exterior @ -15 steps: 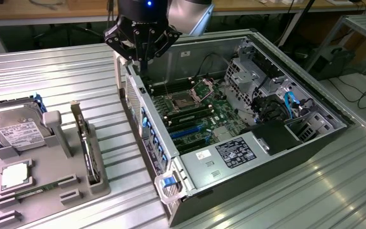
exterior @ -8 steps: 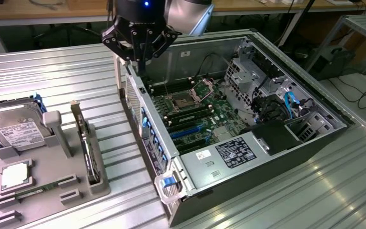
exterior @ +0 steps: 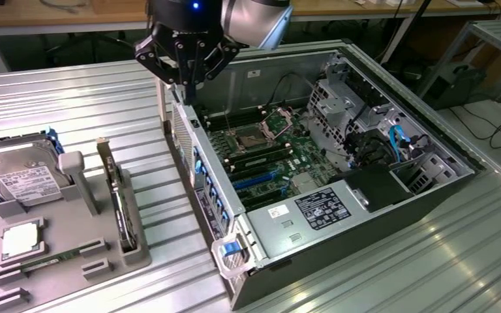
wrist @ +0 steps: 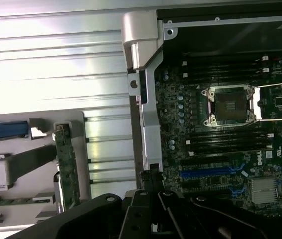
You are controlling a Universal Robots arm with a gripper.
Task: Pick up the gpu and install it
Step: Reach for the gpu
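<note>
Step in hand: approach, pre-pick. Nothing is held yet. The gripper [exterior: 186, 81] [wrist: 151, 179] hangs over the PC case [exterior: 459, 156] [wrist: 143, 99], above the far end of its wall on the exterior view's left. Its fingers [wrist: 148, 185] are pressed together and empty.

The gpu [exterior: 115, 195] [wrist: 65, 169] is not installed. It stands on edge in a slot of the grey holder tray [exterior: 63, 225], just beside the case on the exterior view's left. It's well apart from the gripper, and the wrist view shows the green board side.

My read of what the pick calls for:
- Fingers spread first.
- Fingers lined up w/ the card's thin top edge, coming straight down so they miss the tray post beside it.
- A firm pinch, since the card is thin and could tip.

Count:
- 1 gripper
- 1 gpu
- 1 case, lying open side up on the ribbed worktop [exterior: 85, 98]
- 1 tray
- 1 hard drive [exterior: 20, 177], in the tray, farther from the case than the gpu
- 1 CPU chip [exterior: 21, 238], in the tray
- 1 memory stick [exterior: 46, 261], in the tray
- 1 open CPU socket [exterior: 255, 137] [wrist: 229, 105], inside the case
- Blue slots inside the case: several, exact no. unclear
</note>
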